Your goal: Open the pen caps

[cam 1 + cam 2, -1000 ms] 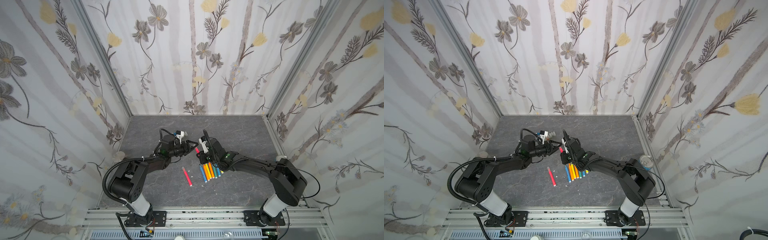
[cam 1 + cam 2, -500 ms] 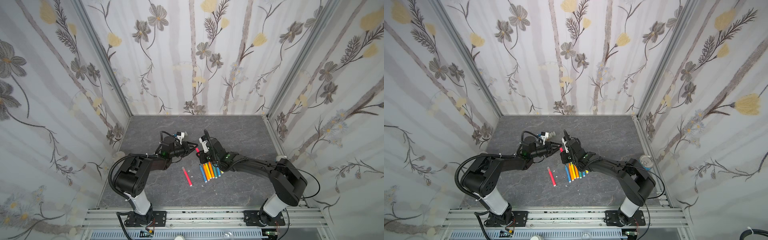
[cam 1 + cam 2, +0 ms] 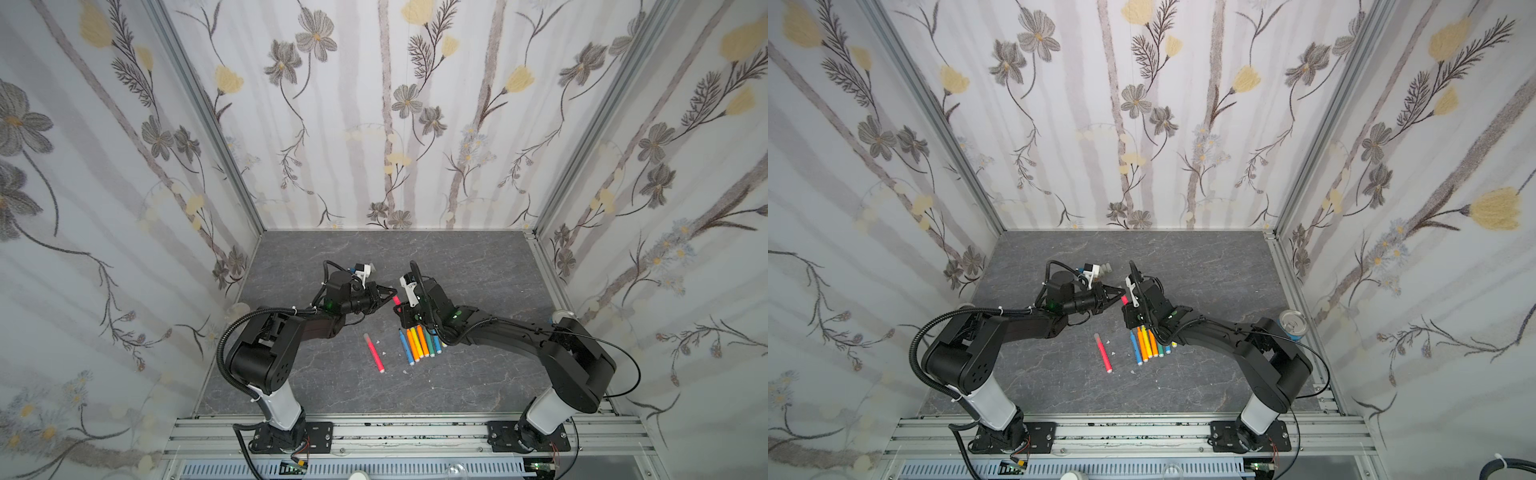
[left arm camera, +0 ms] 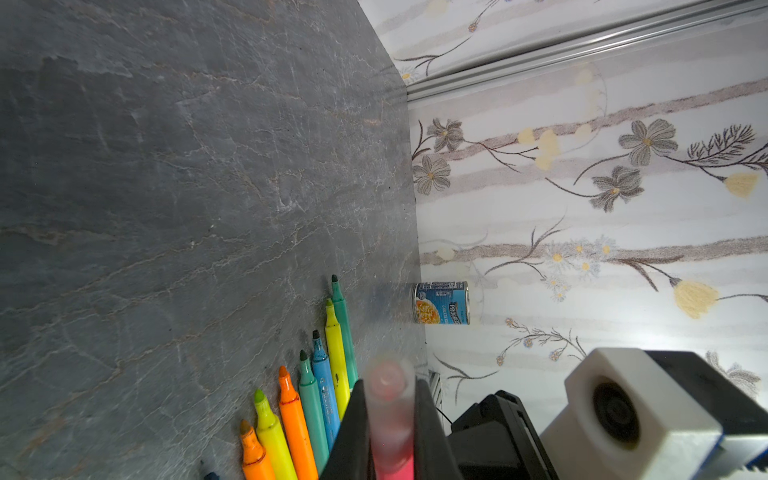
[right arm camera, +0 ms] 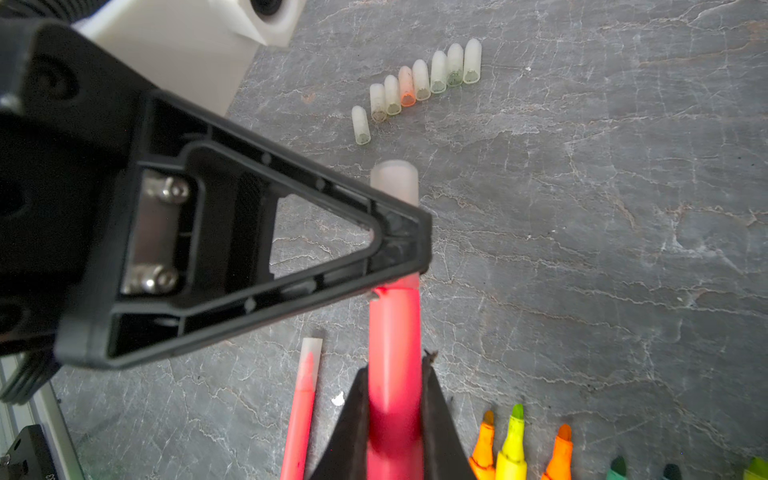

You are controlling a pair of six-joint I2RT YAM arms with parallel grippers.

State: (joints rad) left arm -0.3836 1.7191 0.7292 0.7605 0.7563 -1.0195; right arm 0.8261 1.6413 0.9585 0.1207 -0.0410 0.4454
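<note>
My right gripper (image 5: 395, 374) is shut on the barrel of a pink pen (image 5: 395, 328), held above the table between the two arms (image 3: 396, 300). My left gripper (image 4: 390, 384) is shut on that pen's clear cap (image 4: 388, 411), which is on the pen; the cap's end (image 5: 395, 180) pokes out past the left fingers (image 5: 399, 237). Several loose pen caps (image 5: 419, 81) lie in a row on the table. Several uncapped pens (image 3: 419, 343) lie side by side under the right arm. One capped pink pen (image 3: 374, 353) lies alone to their left.
A blue soup can (image 3: 1292, 324) stands at the right wall behind the right arm. Small white scraps (image 3: 384, 354) lie near the lone pink pen. The dark stone-pattern table (image 3: 457, 266) is walled by floral panels on three sides.
The left gripper's jaws have closed from open onto the pink pen's cap. The right gripper has kept its hold on the pen and stayed in place.
</note>
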